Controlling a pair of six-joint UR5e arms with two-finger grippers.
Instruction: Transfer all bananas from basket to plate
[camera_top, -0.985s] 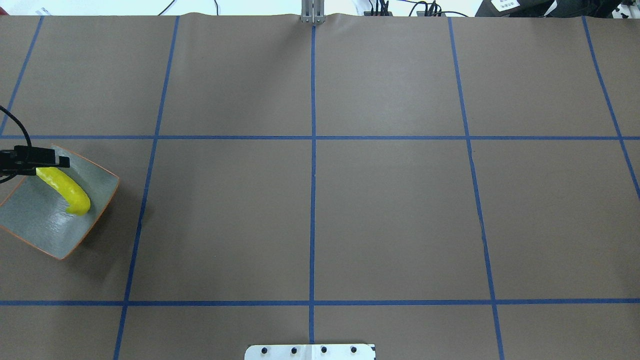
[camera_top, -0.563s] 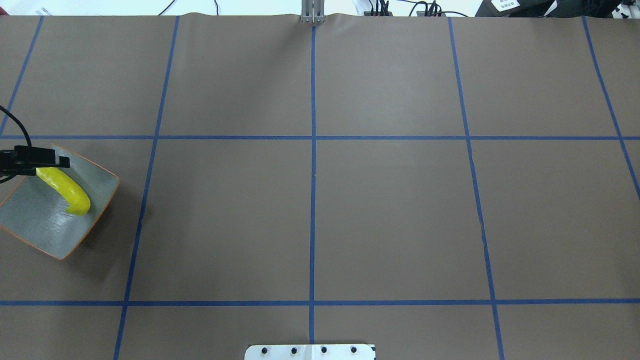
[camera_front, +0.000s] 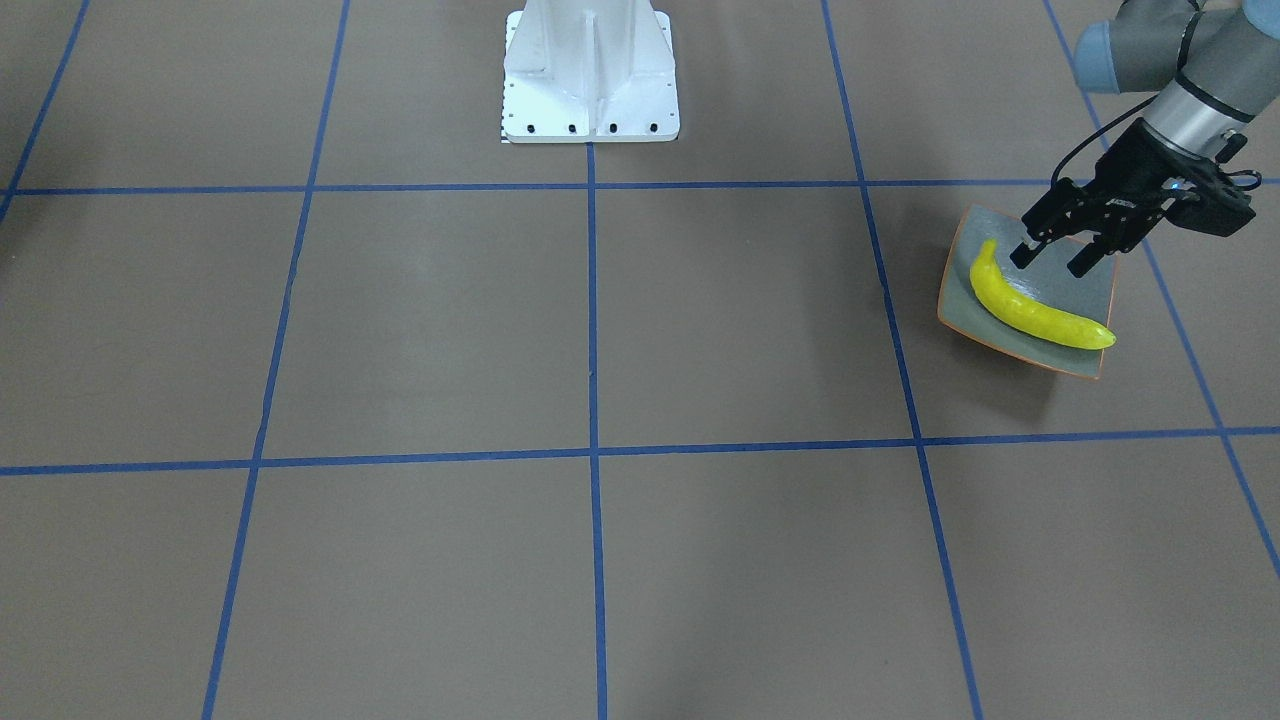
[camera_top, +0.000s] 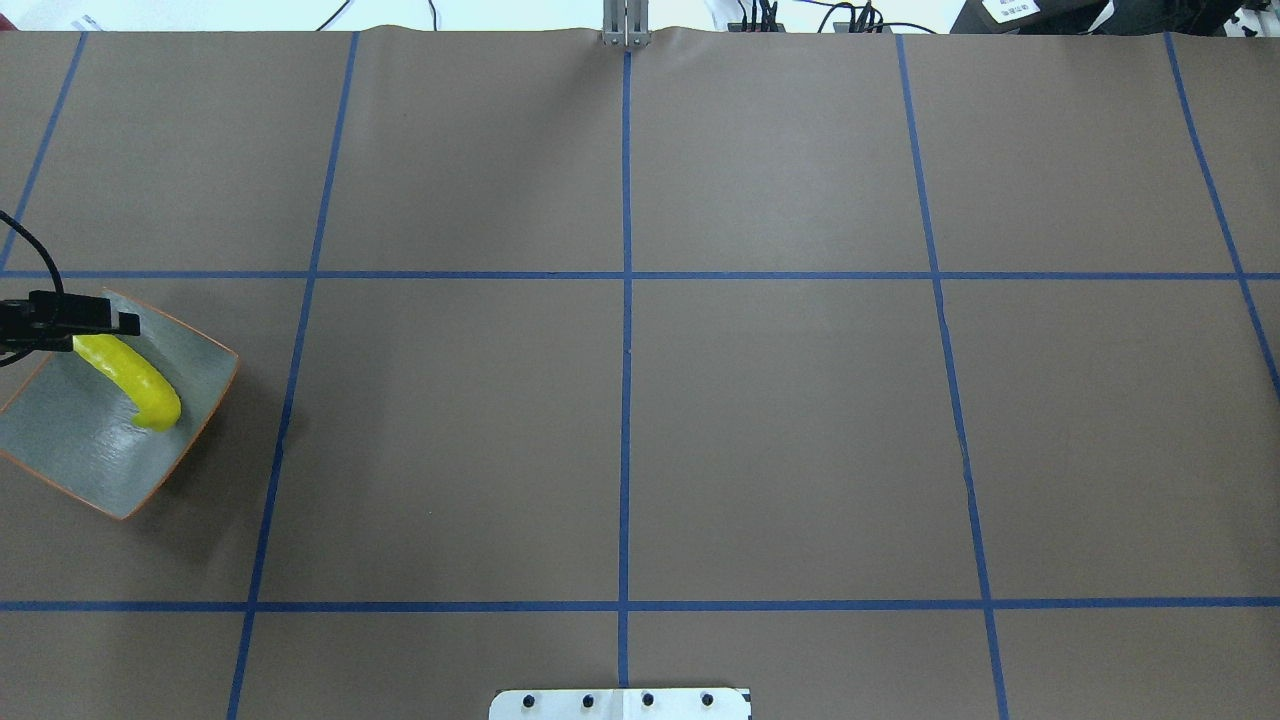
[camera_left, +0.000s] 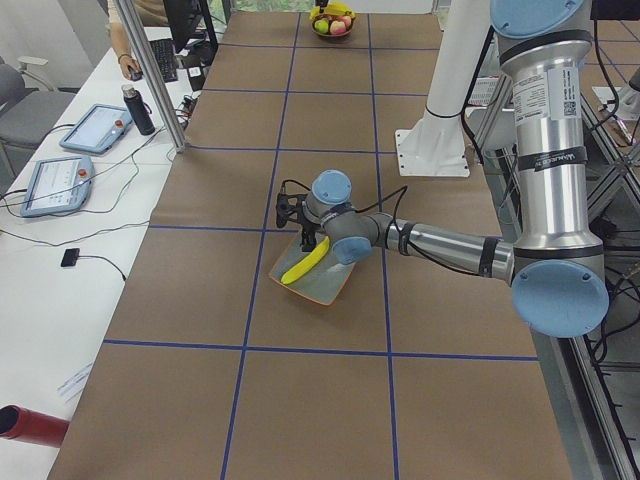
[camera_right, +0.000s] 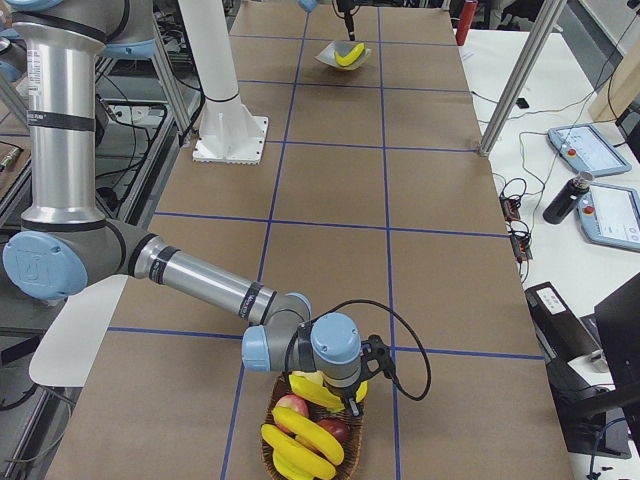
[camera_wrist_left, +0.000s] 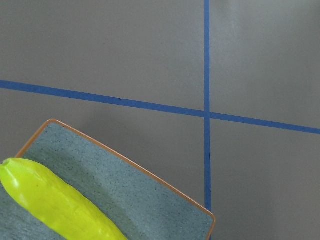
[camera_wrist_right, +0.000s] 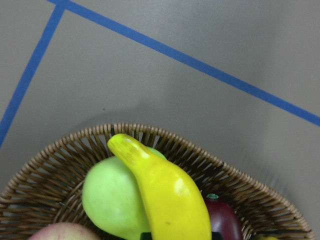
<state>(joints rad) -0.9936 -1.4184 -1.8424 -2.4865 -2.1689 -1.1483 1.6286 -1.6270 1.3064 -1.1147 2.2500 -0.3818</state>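
1. Wicker, brown and woven, the round basket (camera_wrist_right: 226, 176) stands at the table's end on the robot's right. It holds glossy yellow bananas (camera_right: 300, 428) among red and green apples.
2. The right gripper (camera_right: 350, 398) hangs just over this fruit. Its jaws have just closed on a banana.
3. In the right wrist view, one basket banana (camera_wrist_right: 165, 195) lies over a green apple (camera_wrist_right: 107, 197). Its long axis is diagonal and its tapered tip points at the wicker rim.
4. At the far left end sits the square grey-green plate (camera_front: 1092, 298) with its thin orange rim.
5. A single yellow banana (camera_front: 1035, 312) lies on the plate, its long axis diagonal across it. The thin tip points towards the robot's base, the other end towards the operators' corner.
6. The left gripper (camera_front: 1050, 262) hovers above the plate, jaws wide and empty, clear of the banana.
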